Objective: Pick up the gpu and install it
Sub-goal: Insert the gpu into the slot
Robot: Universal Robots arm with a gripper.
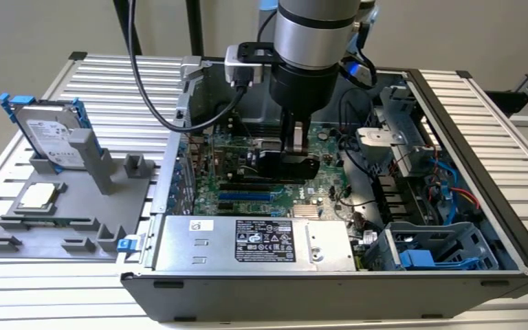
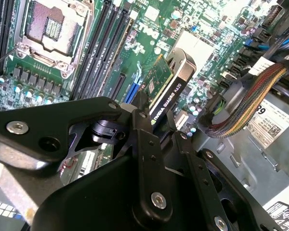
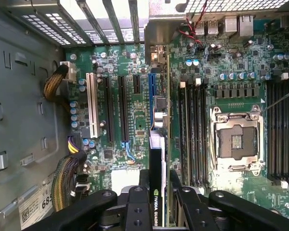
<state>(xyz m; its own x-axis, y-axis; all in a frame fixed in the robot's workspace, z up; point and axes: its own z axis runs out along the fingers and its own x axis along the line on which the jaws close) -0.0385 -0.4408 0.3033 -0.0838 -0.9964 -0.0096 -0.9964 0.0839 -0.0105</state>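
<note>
The gripper [image 1: 287, 163] is clamped on the gpu [image 2: 164, 86], holding it edge-on inside the open case [image 1: 484, 137], just above the motherboard [image 3: 135, 62] and beside the blue slot [image 3: 151, 91]. The hard drive [image 1: 51, 141] stands on the gray fixture [image 1: 71, 220] on the bench [image 1: 25, 289].

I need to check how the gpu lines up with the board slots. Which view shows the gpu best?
The first wrist view: the gpu runs edge-on over the blue slot, held in the gripper. The second wrist view shows its cooler face at an angle. In the exterior view the arm partly hides it.
</note>
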